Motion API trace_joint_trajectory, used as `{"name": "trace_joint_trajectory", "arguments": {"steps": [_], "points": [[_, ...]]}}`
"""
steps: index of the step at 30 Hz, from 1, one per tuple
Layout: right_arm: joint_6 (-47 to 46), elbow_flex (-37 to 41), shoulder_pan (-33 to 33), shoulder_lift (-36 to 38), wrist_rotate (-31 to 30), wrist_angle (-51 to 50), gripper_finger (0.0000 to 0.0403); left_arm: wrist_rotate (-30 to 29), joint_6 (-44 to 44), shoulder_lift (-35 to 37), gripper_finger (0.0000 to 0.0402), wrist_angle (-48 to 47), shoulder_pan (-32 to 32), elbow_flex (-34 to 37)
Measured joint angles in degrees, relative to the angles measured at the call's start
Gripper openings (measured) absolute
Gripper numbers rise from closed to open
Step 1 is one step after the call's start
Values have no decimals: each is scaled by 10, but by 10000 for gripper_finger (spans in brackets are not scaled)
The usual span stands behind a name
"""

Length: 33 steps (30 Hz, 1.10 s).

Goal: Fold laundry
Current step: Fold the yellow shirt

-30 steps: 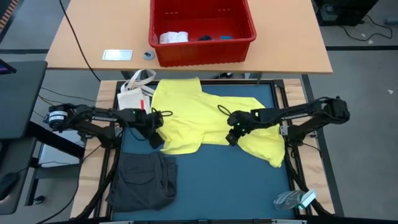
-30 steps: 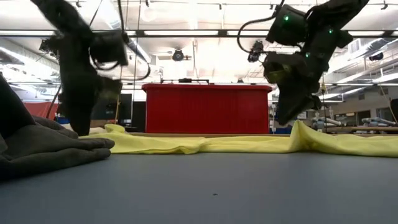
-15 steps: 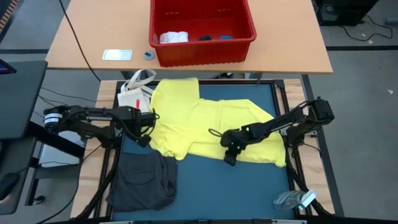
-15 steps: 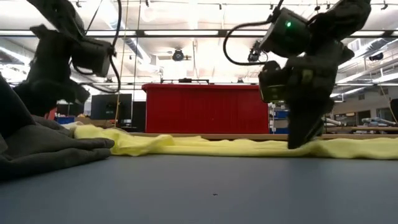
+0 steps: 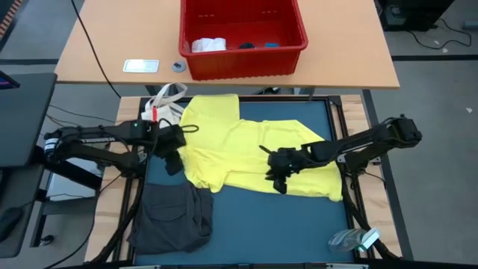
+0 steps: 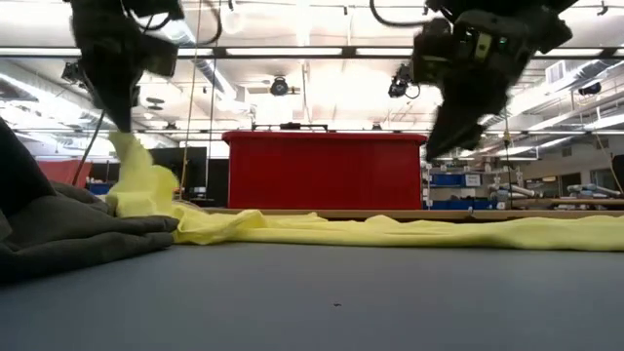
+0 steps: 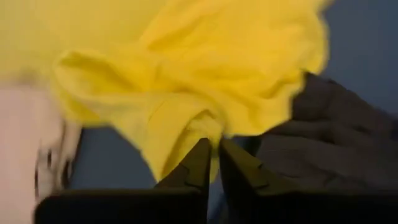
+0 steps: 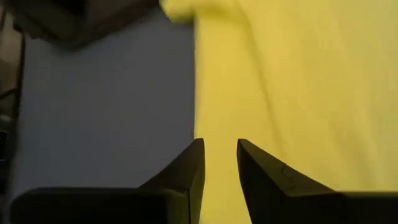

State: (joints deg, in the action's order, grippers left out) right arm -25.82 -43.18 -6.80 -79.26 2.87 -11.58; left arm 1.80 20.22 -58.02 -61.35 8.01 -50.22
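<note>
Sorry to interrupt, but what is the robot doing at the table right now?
It is folding laundry. The left gripper has pinched an edge of the large bright yellow T-shirt and lifted it above the blue table mat, beside the crumpled dark grey garment. The right gripper hangs above the shirt's near edge, fingers apart, holding nothing.

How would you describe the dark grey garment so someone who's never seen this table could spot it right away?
Start at the blue mat on the lower table, then go to the corner on the left arm's side, nearest the camera's bottom edge. The dark grey garment lies crumpled there, just below the yellow T-shirt, the only dull, dark cloth on the mat.
</note>
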Motion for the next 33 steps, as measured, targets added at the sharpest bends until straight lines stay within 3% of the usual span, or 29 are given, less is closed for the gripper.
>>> {"name": "trace_joint_trajectory", "arguments": {"steps": [2,5,9,13,17,24,28,33], "points": [[69,0,-2,-18,-3,63,106,-7,-54,-1,62,3,-20,0],[92,-6,-3,-61,1,125,113,-40,-74,-6,100,-32,-34,0],[89,-44,-10,-124,-1,122,130,-105,54,-11,156,-150,-22,0],[95,-86,-31,-179,-1,123,137,-49,151,-11,192,-186,-12,0],[157,-132,-42,-228,-14,133,137,18,158,-4,197,-117,-43,0],[188,-234,-38,-317,-22,122,136,20,151,-4,182,56,-138,0],[189,-292,-38,-347,-33,99,136,-10,83,-5,177,55,-178,0],[182,-339,-33,-383,-60,92,136,-28,-24,-5,176,46,-157,0]]}}
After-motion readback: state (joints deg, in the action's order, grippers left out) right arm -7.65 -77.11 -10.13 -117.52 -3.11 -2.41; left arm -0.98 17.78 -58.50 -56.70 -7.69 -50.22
